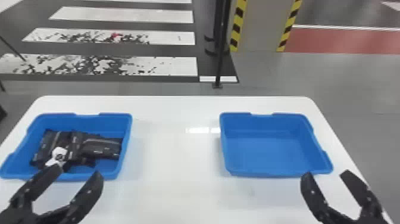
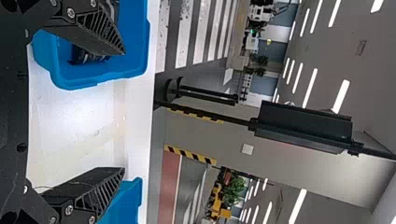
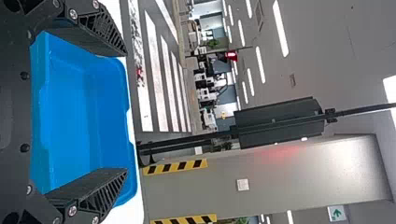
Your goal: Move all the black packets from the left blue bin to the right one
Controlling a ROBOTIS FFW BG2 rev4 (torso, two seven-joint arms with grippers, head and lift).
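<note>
The black packets (image 1: 102,149) lie piled in the left blue bin (image 1: 89,123), 1 white piece (image 1: 59,152) among them. The left gripper (image 1: 78,172) and the right gripper (image 1: 326,174) are both wide open, holding nothing. There is the right blue bin (image 1: 268,152); beyond the white table (image 1: 175,155) stands 1 black post (image 1: 220,59).

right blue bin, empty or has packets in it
Empty: in the head view the right blue bin shows bare blue floor and walls, with no packet inside.

Ceiling strip lights (image 2: 341,96) glow white, and a glare patch (image 1: 198,130), probably their reflection, marks the table (image 1: 178,163).
</note>
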